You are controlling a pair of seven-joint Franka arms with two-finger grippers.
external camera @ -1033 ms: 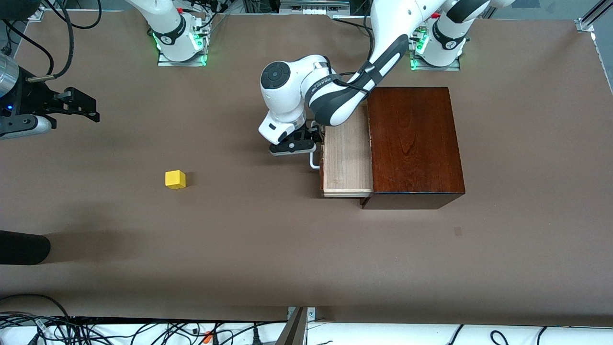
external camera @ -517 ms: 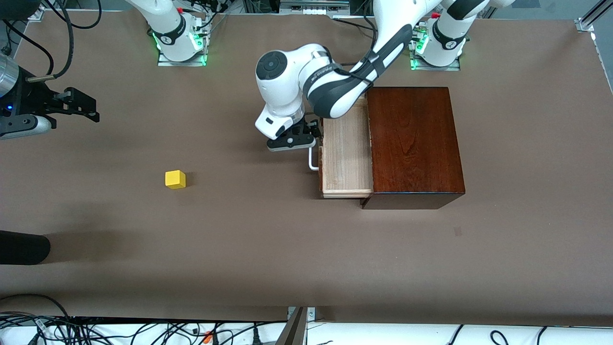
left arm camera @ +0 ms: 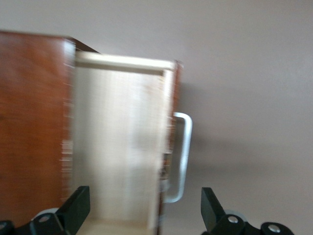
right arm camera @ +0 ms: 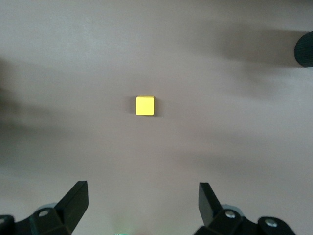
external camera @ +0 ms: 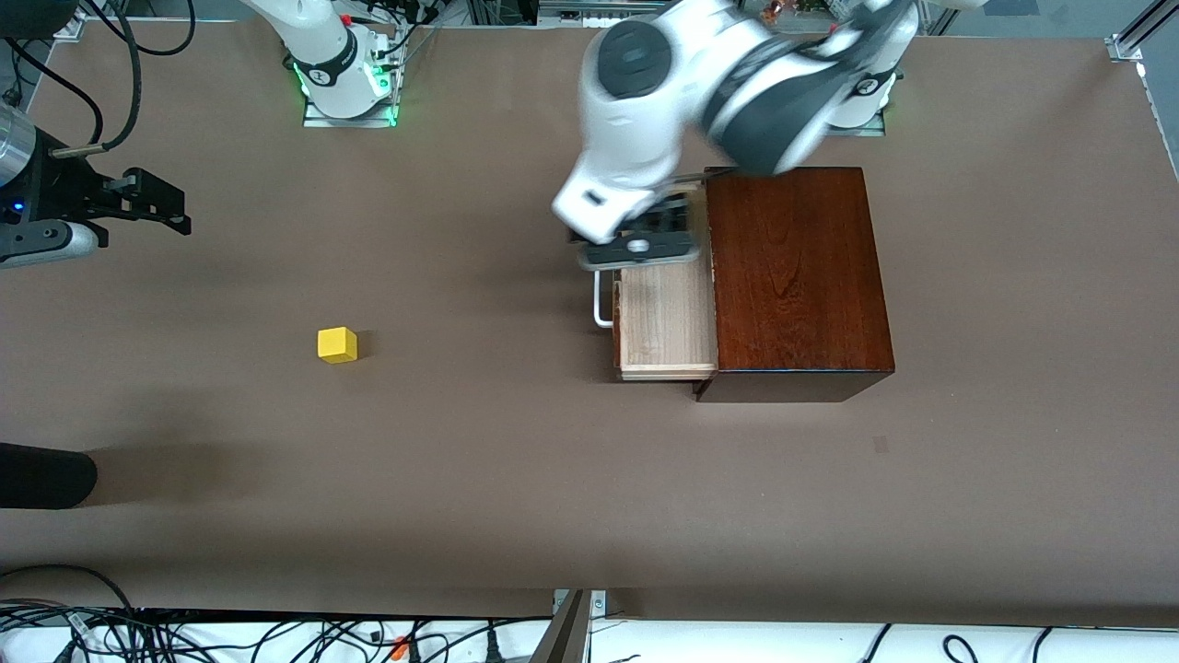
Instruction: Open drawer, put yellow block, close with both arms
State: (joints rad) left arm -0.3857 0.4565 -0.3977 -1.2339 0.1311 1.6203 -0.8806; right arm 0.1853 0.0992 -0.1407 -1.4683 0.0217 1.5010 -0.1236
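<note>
Over the pulled-out drawer (external camera: 665, 318) of the dark wooden box (external camera: 797, 276) hung the left gripper (left arm camera: 143, 215), jaws spread wide and holding nothing. On the counter (external camera: 461, 479), well apart toward the right arm's end, sat the yellow block (external camera: 337, 344). High above it, the right gripper (right arm camera: 142, 210) waited with jaws open.

The white jointed left arm (external camera: 682, 101) is smearing into a motion blur in the front view, and it is covering the end of the pale unfinished-wood drawer tray (external camera: 668, 318) lying farther from the front camera, along with part of its white U-shaped handle (external camera: 601, 308). The left arm's black two-finger gripper (left arm camera: 145, 215) and the right arm's black two-finger gripper (right arm camera: 143, 210) are each being cut off by the wrist pictures' edges, only their fingertips showing. The glossy dark mahogany box (left arm camera: 32, 127) is running out of the left wrist picture, its surface streaking.
</note>
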